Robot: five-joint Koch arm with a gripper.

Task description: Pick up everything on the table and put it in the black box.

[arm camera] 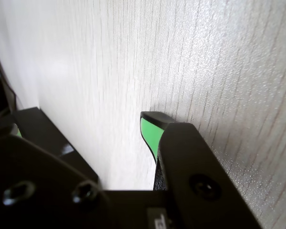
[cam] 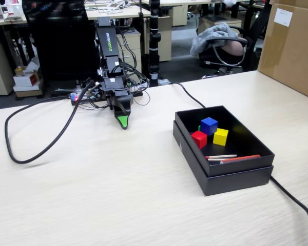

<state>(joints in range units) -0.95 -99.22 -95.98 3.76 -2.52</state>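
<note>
Black box [cam: 231, 171] near the table's [cam: 92, 200] right edge holds the red cube [cam: 198, 139], yellow cube [cam: 220, 136], blue cube [cam: 209, 125] and maybe green, mostly hidden. The job looks done. The gripper [cam: 123, 122] rests low with its jaws apart, holding nothing.

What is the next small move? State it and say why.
Probably none: leave the gripper parked tip-down at the table. The red cube, blue cube, yellow cube and a sliver of the green cube already lie in the black box; no cube shows outside it.
</note>
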